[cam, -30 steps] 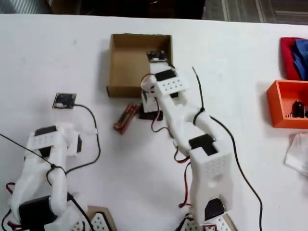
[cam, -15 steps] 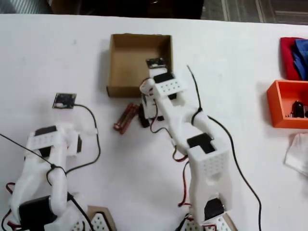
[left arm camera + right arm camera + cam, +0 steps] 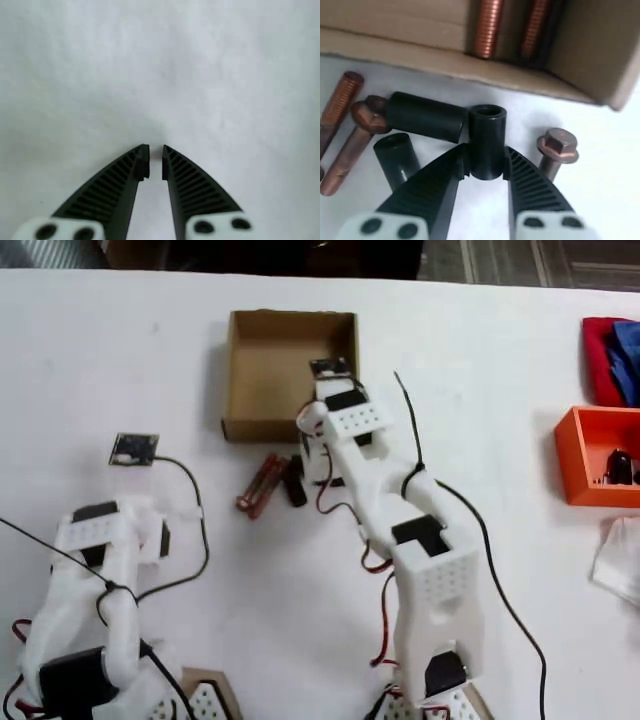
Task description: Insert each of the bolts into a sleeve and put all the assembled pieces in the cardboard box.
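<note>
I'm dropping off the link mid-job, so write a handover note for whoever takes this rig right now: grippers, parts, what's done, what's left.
Left gripper: shut, empty, over the bare white table.
Right gripper: shut on a black cylindrical sleeve, beside the brown cardboard box.
Loose on the table by that gripper: two more black sleeves and three copper hex-head bolts.
Done: two copper threaded shanks lie in the box; I cannot tell whether they are sleeved.
Left: sleeve the loose bolts, then box them.
</note>
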